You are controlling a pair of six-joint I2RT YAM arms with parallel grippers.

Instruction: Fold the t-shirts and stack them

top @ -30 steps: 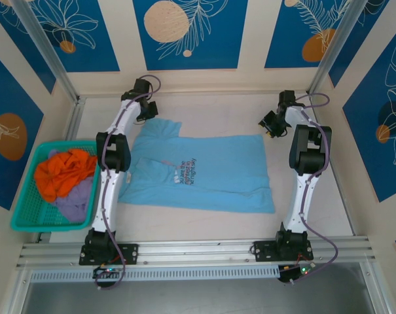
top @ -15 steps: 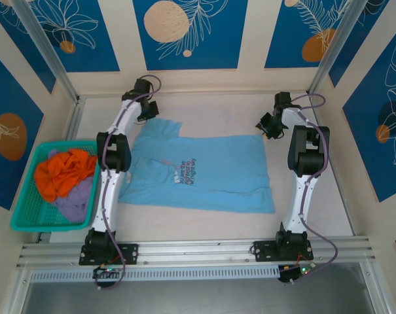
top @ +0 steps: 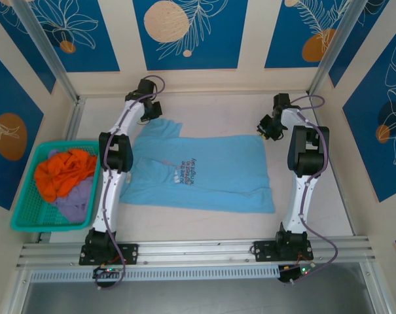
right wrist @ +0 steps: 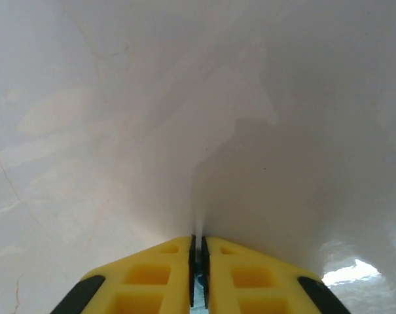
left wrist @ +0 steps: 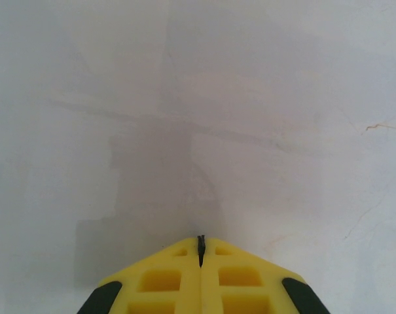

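**Lift both far corners together, and evenly**

The light blue t-shirt (top: 211, 173) lies on the surface (top: 217, 108) between the two arms, its near side already folded over onto the body, chest lettering up. The hem is toward the right arm and the collar end toward the left.

The left claw (top: 150, 110) sits at the shirt's far left corner. Its wrist view shows it (left wrist: 200, 239) pressed fully together, and I cannot tell whether any cloth is caught in it. The right claw (top: 266, 126) is at the far right corner, nearly closed (right wrist: 198, 237), with a sliver of blue cloth pinched between the pads.

The step looks like taking the far edge to fold it toward the near edge. To do that well:
- Confirm both pinches hold before raising.
- Lift the two corners level.
- Keep the edge taut between the claws.
- Carry it over low so the cloth lands square without wrinkling.
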